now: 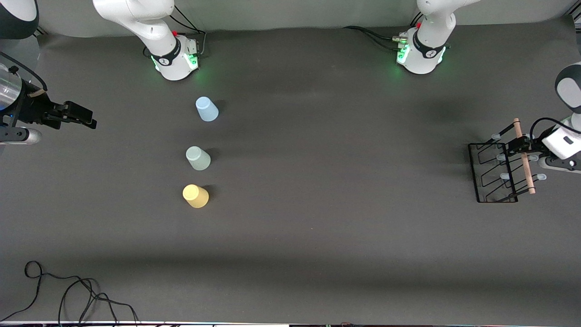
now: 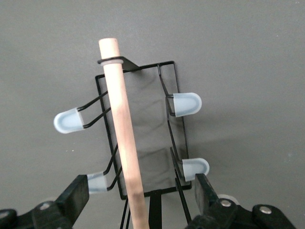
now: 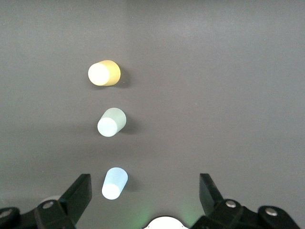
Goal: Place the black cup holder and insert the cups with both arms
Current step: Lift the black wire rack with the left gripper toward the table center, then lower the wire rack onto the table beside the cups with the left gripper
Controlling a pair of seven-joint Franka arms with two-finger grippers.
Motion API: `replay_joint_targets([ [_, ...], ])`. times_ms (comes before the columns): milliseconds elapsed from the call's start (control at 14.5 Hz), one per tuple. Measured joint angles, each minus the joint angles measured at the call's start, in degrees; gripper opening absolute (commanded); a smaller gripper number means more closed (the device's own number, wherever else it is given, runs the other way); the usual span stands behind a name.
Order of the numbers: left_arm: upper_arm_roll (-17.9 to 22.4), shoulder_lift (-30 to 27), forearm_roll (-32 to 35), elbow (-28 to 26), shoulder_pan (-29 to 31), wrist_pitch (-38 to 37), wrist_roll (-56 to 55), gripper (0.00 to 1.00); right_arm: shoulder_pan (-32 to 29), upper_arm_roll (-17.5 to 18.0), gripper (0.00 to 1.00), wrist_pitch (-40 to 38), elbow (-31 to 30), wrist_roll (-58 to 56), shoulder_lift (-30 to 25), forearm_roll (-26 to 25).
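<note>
The black cup holder (image 1: 494, 172) stands on the grey table (image 1: 317, 227) at the left arm's end, and the left gripper (image 2: 140, 193) is around its wooden rod handle (image 2: 121, 138) with the fingers spread wide; in the left wrist view one finger (image 2: 76, 195) is on each side of the rod and neither touches it, so the holder is not grasped. The three cups stand upside down in a row toward the right arm's end of the table: the light blue cup (image 1: 207, 109) is farthest from the front camera, the pale green cup (image 1: 198, 158) is in the middle, and the yellow cup (image 1: 195, 196) is nearest. All three are apart from each other and well apart from the holder. The right gripper (image 1: 88, 119) waits in the air at the right arm's end of the table, open and empty. I judge that the task is at its first step, taking the holder. The next move asks the left gripper to close on the rod and bring the holder toward the middle, without tilting it, so that both arms can reach the pegs.
</note>
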Motion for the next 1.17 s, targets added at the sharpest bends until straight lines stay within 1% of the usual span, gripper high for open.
replay_joint_targets([
  [69, 0.0, 0.28, 0.0, 0.01, 0.0, 0.13, 0.08, 0.34, 0.0, 0.0, 1.0, 0.0, 0.0, 0.0, 0.0, 0.0],
  [138, 0.0, 0.31, 0.0, 0.01, 0.0, 0.14, 0.11, 0.02, 0.0, 0.0, 1.0, 0.0, 0.0, 0.0, 0.0, 0.0],
  [207, 0.0, 0.3, 0.0, 0.04, 0.0, 0.13, 0.14, 0.0, 0.0, 0.0, 1.0, 0.0, 0.0, 0.0, 0.0, 0.0],
  [760, 0.31, -0.61, -0.03, 0.78, 1.01, -0.84, 0.14, 0.0, 0.0, 0.0, 1.0, -0.03, 0.0, 0.0, 0.0, 0.0],
  [829, 0.37, -1.13, -0.13, 2.24, 1.29, -3.04, 0.11, 0.0, 0.0, 0.0, 1.0, -0.03, -0.01, 0.0, 0.0, 0.0],
  [898, 0.44, -1.77, -0.2, 4.81, 1.52, -6.67, -0.11, 0.0, 0.0, 0.0, 1.0, -0.03, -0.01, 0.0, 0.0, 0.0],
  [1036, 0.52, -2.85, -0.22, 12.92, 1.87, -16.63, -1.81, 0.0, 0.0, 0.0, 1.0, -0.03, -0.03, 0.0, 0.0, 0.0],
  [1174, 0.38, -3.6, -0.23, 21.39, 1.87, -25.0, -3.62, 0.0, 0.0, 0.0, 1.0, -0.03, -0.05, 0.0, 0.0, 0.0],
])
